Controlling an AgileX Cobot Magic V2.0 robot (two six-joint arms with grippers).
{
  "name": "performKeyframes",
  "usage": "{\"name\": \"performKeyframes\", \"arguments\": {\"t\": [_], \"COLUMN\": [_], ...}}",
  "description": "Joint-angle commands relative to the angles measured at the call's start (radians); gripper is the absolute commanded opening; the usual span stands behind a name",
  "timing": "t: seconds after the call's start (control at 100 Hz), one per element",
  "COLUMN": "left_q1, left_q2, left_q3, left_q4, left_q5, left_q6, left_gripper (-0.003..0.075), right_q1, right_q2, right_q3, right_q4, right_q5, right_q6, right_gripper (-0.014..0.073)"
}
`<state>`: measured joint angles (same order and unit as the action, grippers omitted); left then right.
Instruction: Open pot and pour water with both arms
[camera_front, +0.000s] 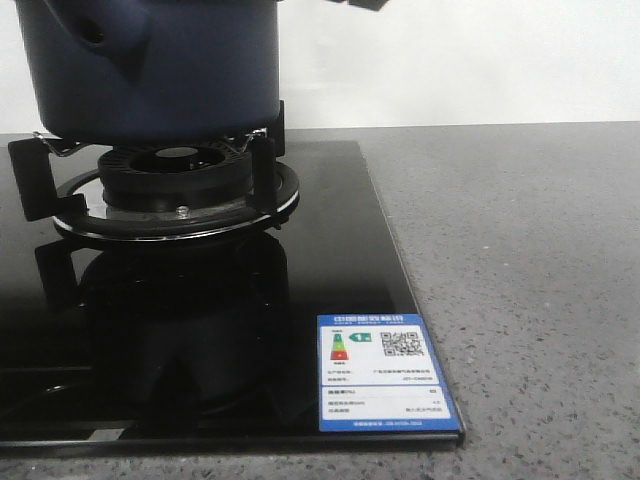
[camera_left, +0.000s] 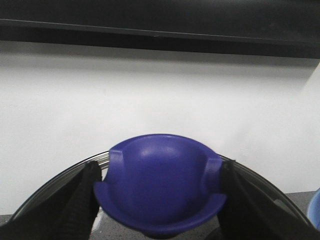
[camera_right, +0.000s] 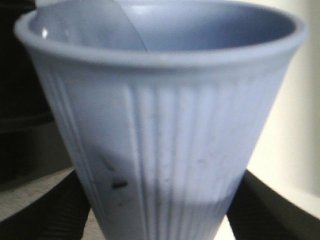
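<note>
The large round dark navy-blue matte pot (camera_front: 150, 70) sits on the black pronged trivet (camera_front: 262, 165) of a gas burner (camera_front: 175, 180) set in a glossy black glass hob (camera_front: 330, 270), which lies on the speckled grey stone bench (camera_front: 530, 300); its stubby side handle with a hole (camera_front: 105, 35) points toward the camera's left, and the pot's top is cut off by the frame. In the left wrist view, the left end effector (camera_left: 160, 200) is clamped on a purple-blue scooped plastic knob (camera_left: 160, 185), its black ribbed fingers (camera_left: 80, 200) pressing each side, with the curved edge of a glass lid (camera_left: 60, 177) showing around it. In the right wrist view, the right end effector (camera_right: 160, 220) is clamped around the lower part of a pale blue ribbed plastic cup (camera_right: 165, 125), black pads (camera_right: 55, 210) touching both sides. The pot looks heavy and rigid, likely heavier still with water, so I judge it best left seated on the trivet or tipped only by its stubby handle; the matte wall is too broad to pinch. The lid seems moderately weighty and breakable glass, and its knob, with flat notched flanks, offers the one secure hold. The cup appears light, thin and easily crushed, its tapered ribbed wall prone to slipping upward, so a gentle squeeze low down suits it. No water is visible in the cup.
</note>
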<state>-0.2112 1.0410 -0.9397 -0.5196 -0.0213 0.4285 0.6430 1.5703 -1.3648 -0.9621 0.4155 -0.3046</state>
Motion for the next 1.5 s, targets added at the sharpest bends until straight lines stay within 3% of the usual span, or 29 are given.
{"name": "performKeyframes", "arguments": {"t": [0.0,0.91,1.37,1.49], "left_q1": [0.004,0.004,0.004,0.004], "left_q2": [-0.025,-0.023,-0.021,-0.021], "left_q3": [-0.038,-0.038,-0.038,-0.038], "left_q4": [-0.009,-0.009,-0.009,-0.009], "left_q5": [-0.095,-0.095,-0.095,-0.095], "left_q6": [-0.005,-0.005,-0.005,-0.005], "left_gripper": [0.0333,0.0333,0.0333,0.0333], "right_q1": [0.004,0.004,0.004,0.004], "right_q2": [-0.038,-0.037,-0.037,-0.037], "right_q3": [-0.040,-0.040,-0.040,-0.040], "right_q4": [-0.132,-0.558,-0.597,-0.570], "right_q5": [-0.043,-0.105,-0.117,-0.115], "right_q6": [-0.003,-0.003,-0.003,0.050], "right_gripper": [0.0369,0.0369,0.0369,0.0369]}}
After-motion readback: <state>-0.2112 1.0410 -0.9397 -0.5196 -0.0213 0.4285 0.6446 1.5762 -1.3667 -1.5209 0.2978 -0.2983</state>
